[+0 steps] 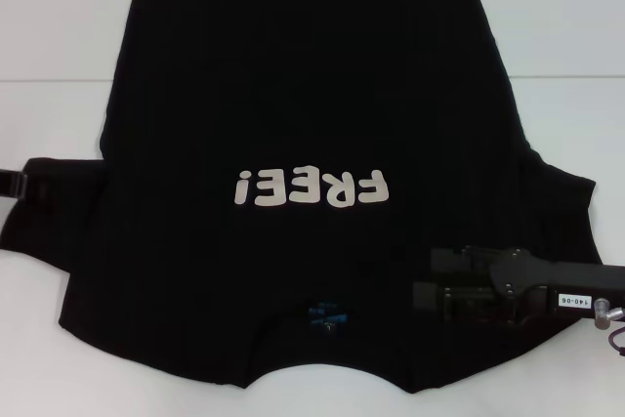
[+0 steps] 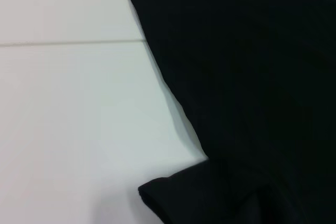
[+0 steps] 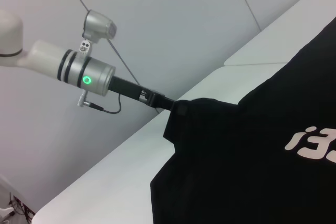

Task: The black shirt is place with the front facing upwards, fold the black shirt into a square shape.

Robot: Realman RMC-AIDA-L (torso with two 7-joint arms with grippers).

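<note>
The large black cloth T-shirt (image 1: 303, 144) lies flat, print up, on the white table (image 1: 59, 46), with the left gripper (image 1: 39, 186) at its left sleeve and the right gripper (image 1: 459, 285) over its right shoulder, probably to begin folding; I cannot tell whether the left grips; the right is open.

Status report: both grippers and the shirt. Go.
Left gripper at shirt's left sleeve. Right gripper over right shoulder. Black shirt flat, front up, unfolded. Nothing in the way.
</note>
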